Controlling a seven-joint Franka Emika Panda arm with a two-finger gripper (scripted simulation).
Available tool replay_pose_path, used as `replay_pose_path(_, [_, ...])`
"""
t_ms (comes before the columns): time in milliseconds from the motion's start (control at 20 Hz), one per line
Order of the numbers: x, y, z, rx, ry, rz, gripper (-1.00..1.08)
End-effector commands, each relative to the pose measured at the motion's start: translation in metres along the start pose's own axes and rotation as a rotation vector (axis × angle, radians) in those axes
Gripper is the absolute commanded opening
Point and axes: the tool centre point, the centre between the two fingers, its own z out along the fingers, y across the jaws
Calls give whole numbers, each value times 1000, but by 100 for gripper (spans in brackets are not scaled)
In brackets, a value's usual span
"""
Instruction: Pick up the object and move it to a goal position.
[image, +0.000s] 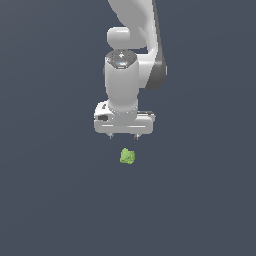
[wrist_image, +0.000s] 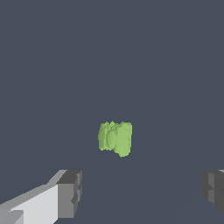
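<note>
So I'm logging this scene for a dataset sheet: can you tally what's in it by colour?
Yellow-green: 1, the bumpy lump on the dark floor.
White: 1, the robot arm with its hand open above the lump.
Total: 2.

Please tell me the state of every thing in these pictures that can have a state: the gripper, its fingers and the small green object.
gripper: open, empty, above the object and pointing down at it.
fingers: spread wide apart, touching nothing, one on each side of the wrist view.
object: lying free on the dark surface, not grasped, apart from both fingers, not lifted.
</note>
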Motion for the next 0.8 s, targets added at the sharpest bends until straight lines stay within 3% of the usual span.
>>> replay_pose_path(0, [-1,2,1,-7,-2,0,100])
replay_pose_path(300, [-4,10,5,-32,-9,9,100])
replay_pose_path(750, [-4,10,7,-31,-11,-25,100])
